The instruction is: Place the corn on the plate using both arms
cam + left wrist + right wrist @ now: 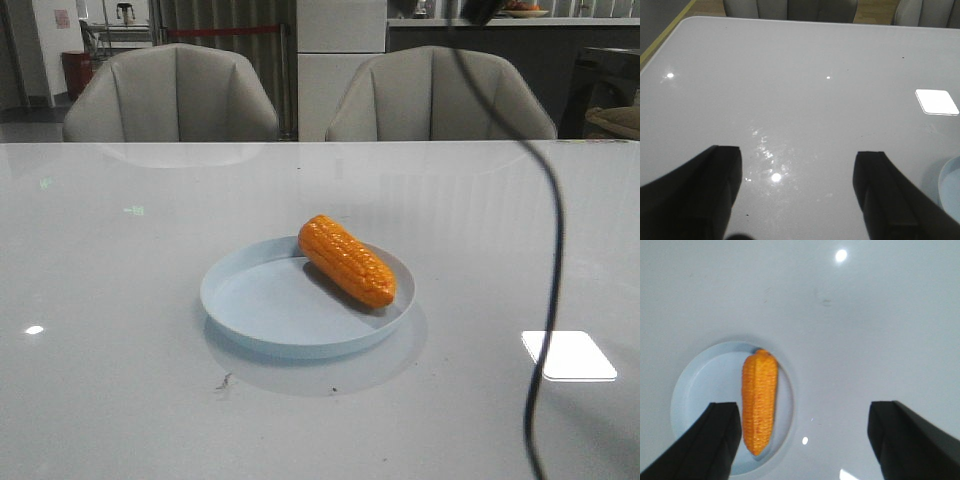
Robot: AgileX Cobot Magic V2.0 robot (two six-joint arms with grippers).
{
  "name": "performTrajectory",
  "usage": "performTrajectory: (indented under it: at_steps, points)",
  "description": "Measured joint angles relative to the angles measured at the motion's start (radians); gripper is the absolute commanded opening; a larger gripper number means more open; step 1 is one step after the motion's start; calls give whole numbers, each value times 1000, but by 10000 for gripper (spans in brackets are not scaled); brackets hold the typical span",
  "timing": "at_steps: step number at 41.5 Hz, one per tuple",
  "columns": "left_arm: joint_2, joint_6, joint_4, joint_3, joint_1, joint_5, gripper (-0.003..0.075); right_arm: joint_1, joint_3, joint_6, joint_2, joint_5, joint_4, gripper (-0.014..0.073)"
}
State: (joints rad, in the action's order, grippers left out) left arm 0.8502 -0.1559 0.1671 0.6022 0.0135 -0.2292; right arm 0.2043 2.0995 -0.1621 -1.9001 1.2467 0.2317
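The orange corn (347, 260) lies inside the pale blue plate (250, 310) near the table's middle, along the plate's right side with one end on the far rim. Part of a gripper shows at the top edge of the front view. In the right wrist view the corn (759, 401) lies in the plate (695, 390); my right gripper (802, 432) is open and empty, above the table beside the plate. My left gripper (799, 182) is open and empty over bare table, with the plate's rim (946, 192) at the frame's edge.
A black cable (548, 260) hangs down in front of the camera on the right. Two grey chairs (170, 95) stand behind the table's far edge. Bright light reflections (568, 355) lie on the glossy white table.
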Motion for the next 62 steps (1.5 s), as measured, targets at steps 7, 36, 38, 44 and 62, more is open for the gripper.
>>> performTrajectory:
  at_steps: [7,36,38,44,62]
  points:
    - [0,0,0,0,0,0,527,-141,-14,0,185,5,-23,623]
    - [0,0,0,0,0,0,527,-314,-1247,-90,1064,-551,-43,623]
    - [0,0,0,0,0,0,527,-314,-1300,-92,1109,-559,-43,623]
    - [0,0,0,0,0,0,527,-314,-1399,-92,1199,-565,-43,623]
    - [0,0,0,0,0,0,527,-314,-1429,-92,1224,-548,-44,623]
